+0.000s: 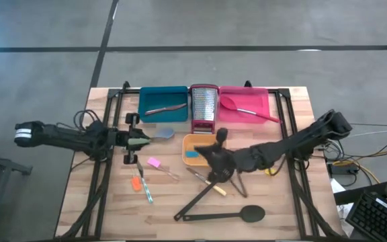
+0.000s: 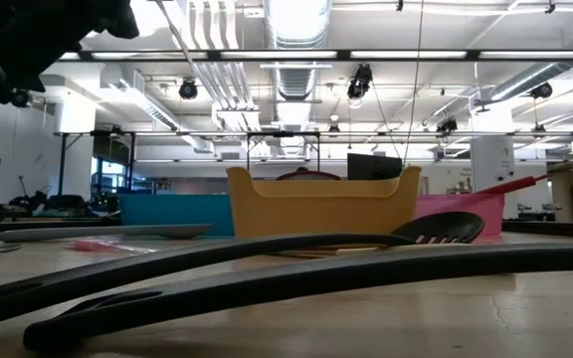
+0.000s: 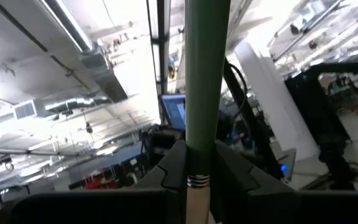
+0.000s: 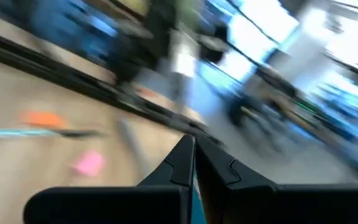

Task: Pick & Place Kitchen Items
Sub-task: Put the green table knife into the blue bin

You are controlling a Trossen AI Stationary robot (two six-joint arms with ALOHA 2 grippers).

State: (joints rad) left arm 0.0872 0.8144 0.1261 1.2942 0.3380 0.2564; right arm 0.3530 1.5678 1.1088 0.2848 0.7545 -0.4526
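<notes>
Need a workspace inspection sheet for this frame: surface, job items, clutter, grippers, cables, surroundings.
Surface: light wooden table.
Job's things: long black spoon at the near edge; pink square piece loose; grey spoon with green handle lifted.
Clutter: teal tray, pink tray, orange tray, steel grater with red base.
Grippers: left gripper shut on the grey spoon's handle; right gripper shut, empty, over the orange tray.
Cables: bundle beside the table's right edge.
Surroundings: grey floor.

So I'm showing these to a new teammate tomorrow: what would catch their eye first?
Probably the row of bright trays at the table's far edge, teal tray and pink tray, with the steel grater lying flat between them. Next, the left end effector shut on a green-handled spoon near the teal tray. Then the long black spoon lying near the front edge.
</notes>
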